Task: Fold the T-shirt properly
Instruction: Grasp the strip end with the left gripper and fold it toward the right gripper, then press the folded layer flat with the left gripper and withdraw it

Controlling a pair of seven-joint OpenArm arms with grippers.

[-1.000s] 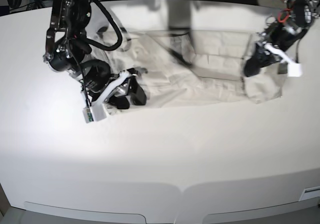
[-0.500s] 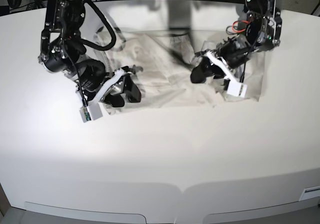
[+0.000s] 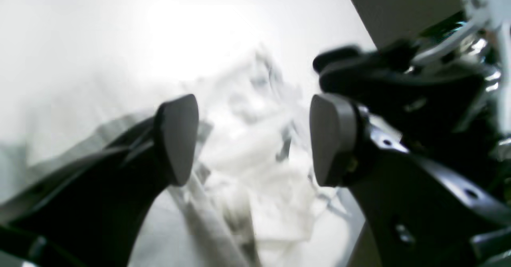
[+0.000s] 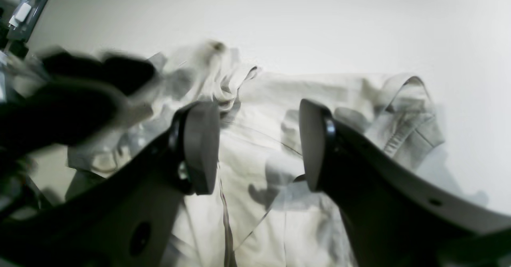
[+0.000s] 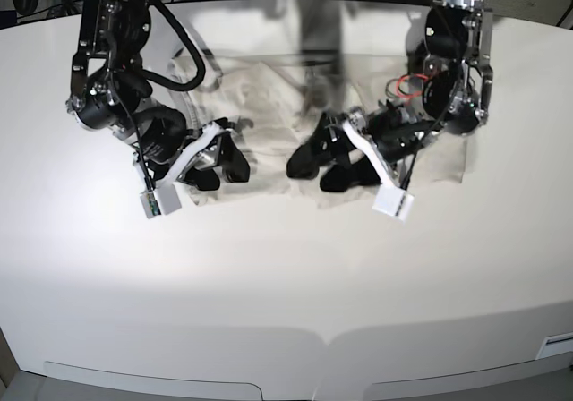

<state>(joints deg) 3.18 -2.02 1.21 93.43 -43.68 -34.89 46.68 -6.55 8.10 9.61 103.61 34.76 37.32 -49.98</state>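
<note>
Left wrist view: the left gripper [image 3: 253,139] has its fingers spread wide with nothing between them — only blurred, crumpled cloth of the T-shirt [image 3: 255,179] lies below, and the white table [image 3: 119,27] stretches beyond.

Right wrist view: the right gripper [image 4: 259,147] is likewise wide apart and empty, hanging over the pale shirt. The cloth here lies in overlapping layers with a hem edge curled up at the right, and a bunched part at the far left.

Base view: the shirt sits on the far half of the table [image 5: 286,285], between the two arms. The left gripper [image 5: 327,164] is at the middle of the cloth, the right gripper [image 5: 228,164] over its left end. The garment looks narrower than a spread shirt, so I judge one fold brought inward from the right — yet it is rumpled, not squared. Smoothing and further folds seem left to do.
</note>
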